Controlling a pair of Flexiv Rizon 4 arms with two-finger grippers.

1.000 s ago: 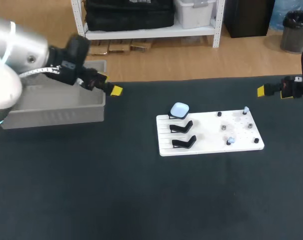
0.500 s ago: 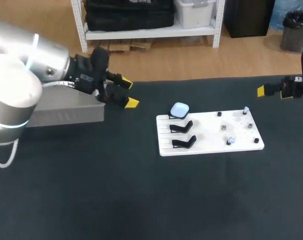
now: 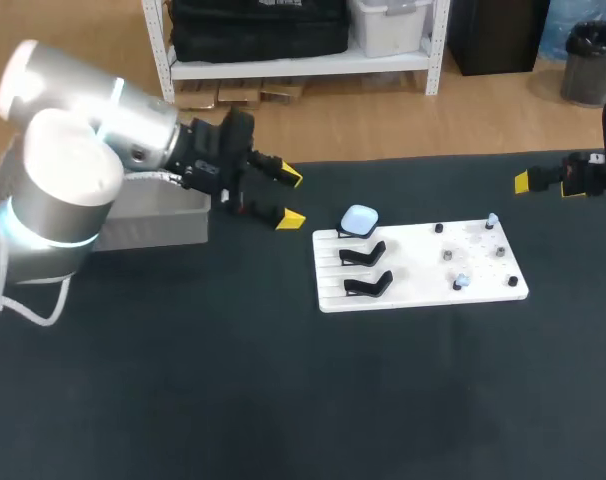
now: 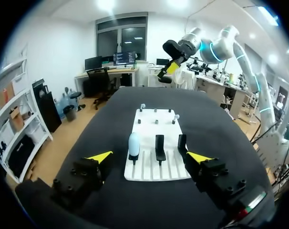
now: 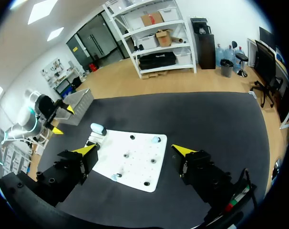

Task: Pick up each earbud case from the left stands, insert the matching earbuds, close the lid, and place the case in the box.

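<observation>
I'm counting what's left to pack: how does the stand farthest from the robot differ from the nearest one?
The farthest stand holds a light blue earbud case; the nearest stand is empty. The farthest stand is mostly hidden under the case; the nearest stand's bracket shows whole. Both are black, on the white board's left end.

No readable text, labels or numbers anywhere.

Table (image 3: 283, 400): dark matte top, fills most of head view. 2 items lie directly on it. White board (image 3: 423, 270): flat, rectangular, right of centre, long side roughly parallel to table's rear edge. Grey box (image 3: 163, 225): open-topped, at left rear, well apart from board, partly hidden.
</observation>
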